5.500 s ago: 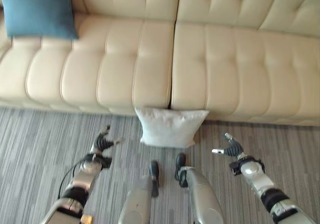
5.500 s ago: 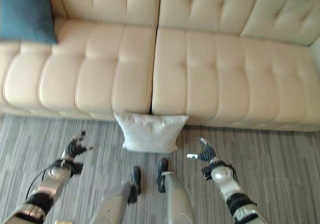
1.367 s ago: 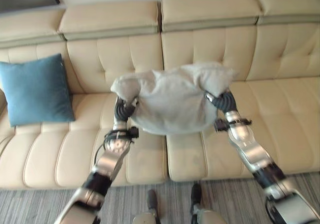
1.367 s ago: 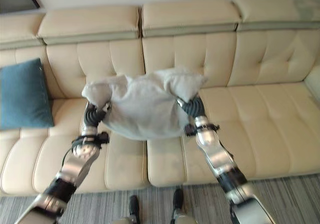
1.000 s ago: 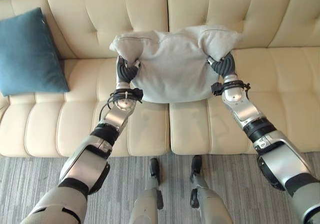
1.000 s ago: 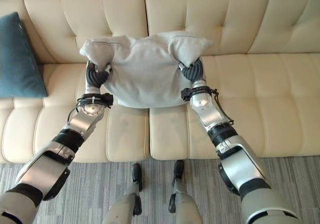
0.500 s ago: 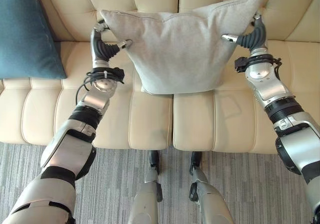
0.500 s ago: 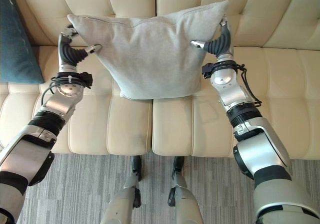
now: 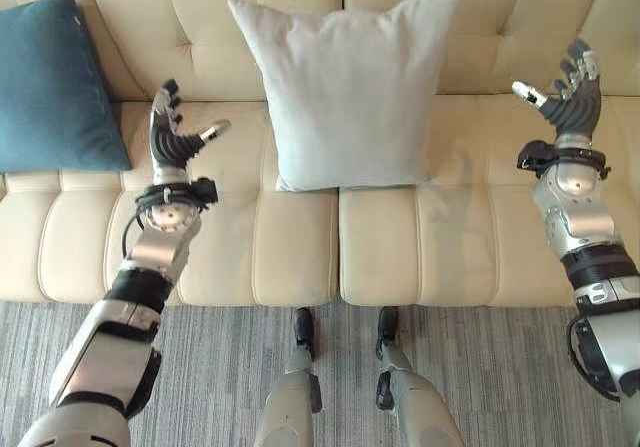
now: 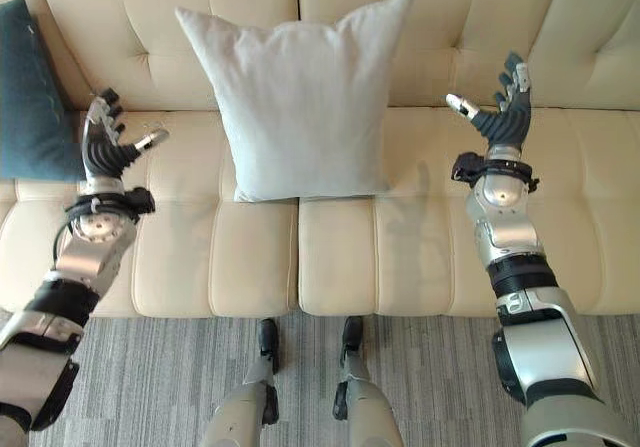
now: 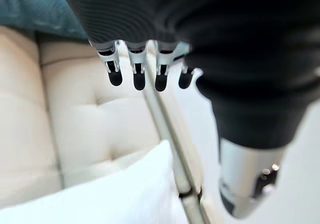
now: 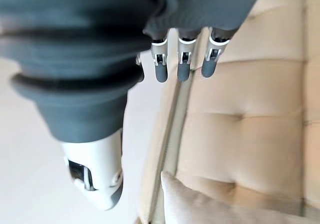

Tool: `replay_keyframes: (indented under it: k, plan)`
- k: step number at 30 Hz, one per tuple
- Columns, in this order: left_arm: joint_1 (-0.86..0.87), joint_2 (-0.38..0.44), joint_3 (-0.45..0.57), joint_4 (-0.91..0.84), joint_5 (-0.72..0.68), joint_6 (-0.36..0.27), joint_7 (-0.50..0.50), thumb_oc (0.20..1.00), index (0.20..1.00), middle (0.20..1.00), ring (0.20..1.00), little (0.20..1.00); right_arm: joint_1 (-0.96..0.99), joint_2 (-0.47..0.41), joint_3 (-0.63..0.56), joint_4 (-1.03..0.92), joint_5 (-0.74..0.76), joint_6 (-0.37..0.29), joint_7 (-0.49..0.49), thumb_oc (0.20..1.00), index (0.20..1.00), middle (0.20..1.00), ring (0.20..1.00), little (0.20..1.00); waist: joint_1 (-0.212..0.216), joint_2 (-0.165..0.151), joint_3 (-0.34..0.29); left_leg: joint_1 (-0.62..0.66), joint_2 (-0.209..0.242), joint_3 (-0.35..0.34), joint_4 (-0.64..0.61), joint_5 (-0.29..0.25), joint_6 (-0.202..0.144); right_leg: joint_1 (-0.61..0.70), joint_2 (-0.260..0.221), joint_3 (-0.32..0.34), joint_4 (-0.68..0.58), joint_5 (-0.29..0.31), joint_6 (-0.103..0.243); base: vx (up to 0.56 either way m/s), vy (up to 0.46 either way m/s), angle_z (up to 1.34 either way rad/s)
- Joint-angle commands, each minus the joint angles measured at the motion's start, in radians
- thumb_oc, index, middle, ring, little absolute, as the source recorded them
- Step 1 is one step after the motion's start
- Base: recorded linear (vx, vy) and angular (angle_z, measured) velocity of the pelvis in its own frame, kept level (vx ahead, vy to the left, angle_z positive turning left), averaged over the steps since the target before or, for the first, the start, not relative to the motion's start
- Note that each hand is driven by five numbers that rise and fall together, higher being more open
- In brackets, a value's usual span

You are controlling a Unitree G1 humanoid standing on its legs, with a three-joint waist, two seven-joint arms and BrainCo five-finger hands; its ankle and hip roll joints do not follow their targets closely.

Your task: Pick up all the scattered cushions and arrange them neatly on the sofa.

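Sofa [image 9: 300, 237], cream, tufted, spans the view. Grey cushion [image 9: 345, 87] stands upright mid-sofa, leaning on the backrest over the seat seam. Blue cushion [image 9: 50, 82] leans at the far left end. Left hand [image 9: 172, 142] and right hand [image 9: 565, 97] are raised on either side of the grey cushion, fingers spread, holding nothing.

A wide cream tufted leather sofa [image 9: 300, 237] is standing on grey striped carpet [image 9: 480, 377], which is running along the sofa's front edge beneath its seat cushions.
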State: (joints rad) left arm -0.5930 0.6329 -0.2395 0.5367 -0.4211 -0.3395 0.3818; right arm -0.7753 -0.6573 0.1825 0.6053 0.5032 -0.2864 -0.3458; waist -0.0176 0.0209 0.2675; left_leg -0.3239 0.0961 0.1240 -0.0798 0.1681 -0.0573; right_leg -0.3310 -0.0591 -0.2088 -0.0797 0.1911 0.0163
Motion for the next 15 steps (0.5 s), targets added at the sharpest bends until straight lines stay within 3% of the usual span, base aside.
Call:
replay_keyframes:
  k: [1,2,4,7,15]
  plan:
    - [0.063,-0.044,0.047,-0.042,-0.001,-0.054,-0.052,1.000,1.000,1.000,1.000,1.000,0.113,0.018,-0.025,-0.100,-0.002,-0.046,0.071,1.000,1.000,1.000,1.000,1.000,0.020,-0.036,-0.065,0.040,-0.022,0.019,0.002,-0.084,-0.040,0.022,-0.050,0.052,0.087,-0.155,0.112,-0.01,-0.001,-0.07]
    - [0.069,-0.045,0.047,-0.046,0.000,-0.053,-0.051,1.000,1.000,1.000,1.000,1.000,0.120,0.019,-0.027,-0.105,-0.004,-0.044,0.070,1.000,1.000,1.000,1.000,1.000,0.021,-0.036,-0.069,0.040,-0.022,0.019,0.002,-0.084,-0.040,0.023,-0.049,0.052,0.086,-0.155,0.112,0.01,-0.008,-0.07]
    - [0.269,-0.100,0.065,-0.149,0.050,-0.027,-0.124,1.000,1.000,1.000,1.000,1.000,0.340,0.051,-0.051,-0.236,-0.070,-0.023,0.149,1.000,1.000,1.000,1.000,1.000,0.012,-0.041,-0.068,0.065,-0.019,0.024,0.001,-0.090,-0.037,0.051,-0.049,0.051,0.082,-0.160,0.112,0.03,-0.009,-0.11]
    - [0.449,-0.130,0.097,-0.179,0.098,0.000,-0.197,1.000,1.000,1.000,1.000,1.000,0.517,0.076,-0.073,-0.299,-0.157,-0.012,0.211,1.000,1.000,1.000,1.000,1.000,0.005,-0.045,-0.077,0.092,-0.022,0.029,-0.002,-0.094,-0.031,0.081,-0.050,0.051,0.076,-0.160,0.115,0.04,0.011,-0.04]
    - [0.711,-0.143,0.118,-0.077,0.261,0.047,-0.292,1.000,1.000,1.000,1.000,1.000,0.799,0.125,-0.071,-0.322,-0.356,0.005,0.298,1.000,1.000,1.000,1.000,1.000,-0.011,-0.043,-0.114,0.188,-0.031,0.038,-0.001,-0.124,-0.015,0.175,-0.053,0.051,0.062,-0.165,0.128,0.05,0.033,-0.05]
